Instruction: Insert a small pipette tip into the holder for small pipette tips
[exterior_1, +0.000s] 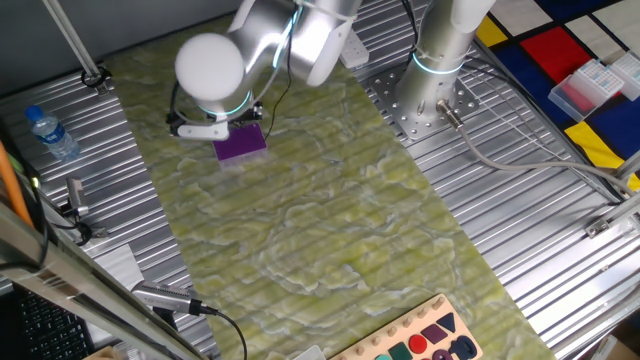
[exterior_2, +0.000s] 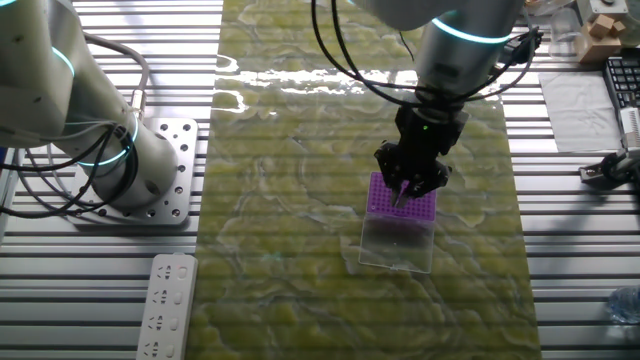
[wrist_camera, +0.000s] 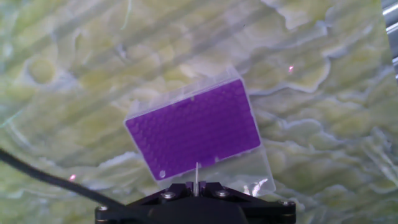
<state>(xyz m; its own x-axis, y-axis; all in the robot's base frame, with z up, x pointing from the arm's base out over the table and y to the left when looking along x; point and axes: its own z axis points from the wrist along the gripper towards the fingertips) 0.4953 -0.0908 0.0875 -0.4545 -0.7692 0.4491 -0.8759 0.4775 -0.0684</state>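
End effector (wrist_camera: 196, 186) clamping a pipette tip (wrist_camera: 196, 173), hovering over the desk (exterior_1: 330, 230) | purple holder (wrist_camera: 194, 129) lying directly below, toward 12 o'clock of the tip in hand view | long axis running 8-to-2 o'clock

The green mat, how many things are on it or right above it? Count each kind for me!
Purple tip holder: 1
Clear lid lying open beside the holder: 1
Pipette tip, thin and held between the gripper's fingers above the holder's edge: 1
Gripper: 1
Wooden shape board: 1
Total: at least 5
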